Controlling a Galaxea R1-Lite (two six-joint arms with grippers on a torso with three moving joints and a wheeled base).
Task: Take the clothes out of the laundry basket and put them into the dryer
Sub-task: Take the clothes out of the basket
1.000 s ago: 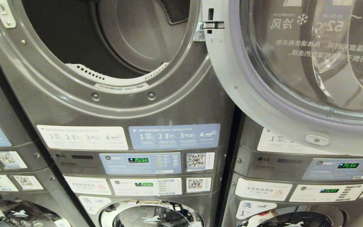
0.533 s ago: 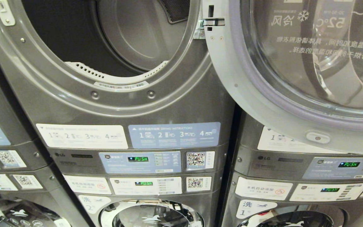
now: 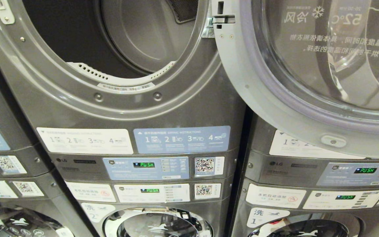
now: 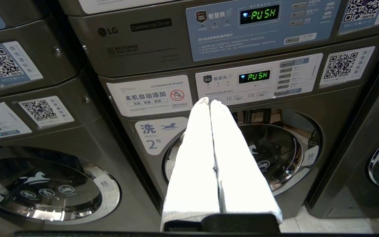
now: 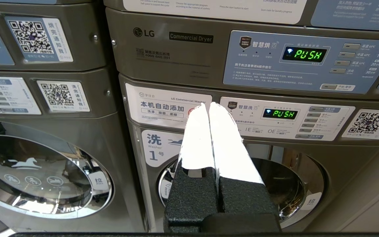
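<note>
Tilting view slightly versus before | dryer (image 3: 117, 36) open | left gripper (image 4: 210, 101), right gripper (image 5: 208, 105) fingers closed, empty

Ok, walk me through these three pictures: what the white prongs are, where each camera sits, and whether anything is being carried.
These come from a wheeled robot with two arms, standing before stacked laundry machines. The wide picture is from a camera on its head: it shows the dryer with its drum open and its round glass door swung out to the right. Below it are the control panels showing PUSH.

The other two pictures come from cameras on the wrists, looking along the fingers. The white prongs are those fingers. The left end effector faces washer 2; the right end effector faces washer 1. Both are closed with nothing between the fingers, so nothing is carried. No clothes and no laundry basket appear in any view, and the dryer drum looks empty as far as it shows.
</note>
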